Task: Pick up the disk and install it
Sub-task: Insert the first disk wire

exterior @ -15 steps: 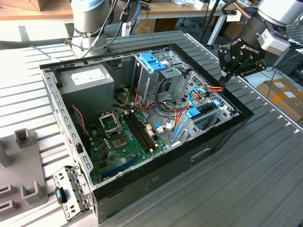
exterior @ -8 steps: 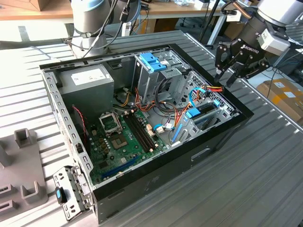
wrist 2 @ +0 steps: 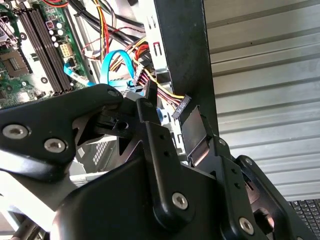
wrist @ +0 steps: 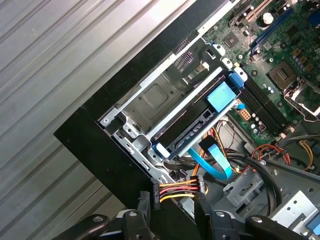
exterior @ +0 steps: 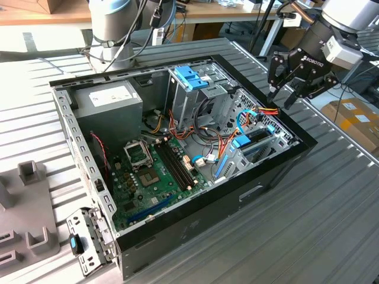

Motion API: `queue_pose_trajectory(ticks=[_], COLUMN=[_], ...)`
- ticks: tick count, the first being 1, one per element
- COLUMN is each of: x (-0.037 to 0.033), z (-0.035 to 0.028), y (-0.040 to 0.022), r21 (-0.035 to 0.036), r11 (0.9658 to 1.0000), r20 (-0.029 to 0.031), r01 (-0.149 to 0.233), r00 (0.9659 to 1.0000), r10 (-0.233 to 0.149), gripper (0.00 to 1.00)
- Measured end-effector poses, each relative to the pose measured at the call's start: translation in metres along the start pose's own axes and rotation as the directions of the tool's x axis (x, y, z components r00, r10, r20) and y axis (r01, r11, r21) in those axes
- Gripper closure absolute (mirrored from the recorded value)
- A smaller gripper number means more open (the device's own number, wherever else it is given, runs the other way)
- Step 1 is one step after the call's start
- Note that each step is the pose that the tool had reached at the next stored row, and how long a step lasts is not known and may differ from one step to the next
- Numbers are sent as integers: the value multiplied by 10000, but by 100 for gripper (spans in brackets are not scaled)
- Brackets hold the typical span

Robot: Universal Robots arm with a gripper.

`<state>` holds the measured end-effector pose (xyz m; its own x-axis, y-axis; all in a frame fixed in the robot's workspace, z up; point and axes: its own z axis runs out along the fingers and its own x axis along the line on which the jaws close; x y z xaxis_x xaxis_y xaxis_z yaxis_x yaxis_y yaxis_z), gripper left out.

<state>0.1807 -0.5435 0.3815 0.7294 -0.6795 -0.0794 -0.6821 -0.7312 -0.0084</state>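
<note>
— Disk: where does it sit?
— In the drive cage at the exterior view's right end of the open computer case, with a blue rail along its edge.
— And the gripper?
— It hangs over that same end of the case. The fingers are spread apart and hold nothing.
— What is closest to it?
— A power connector on red, yellow and black wires, just beside the fingertips. A flat blue cable curls near the cage, and the motherboard lies further left.
</note>
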Motion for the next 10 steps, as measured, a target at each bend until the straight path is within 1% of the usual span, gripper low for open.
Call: queue_pose_trajectory(ticks=[5,10], x=[21,60], z=[22,35], y=[-4,30], r21=[-11,-12], r11=[10000,10000], r20=[-6,-5], r01=[45,65], r00=[10000,10000], r10=[-45,-65], gripper=[52,52])
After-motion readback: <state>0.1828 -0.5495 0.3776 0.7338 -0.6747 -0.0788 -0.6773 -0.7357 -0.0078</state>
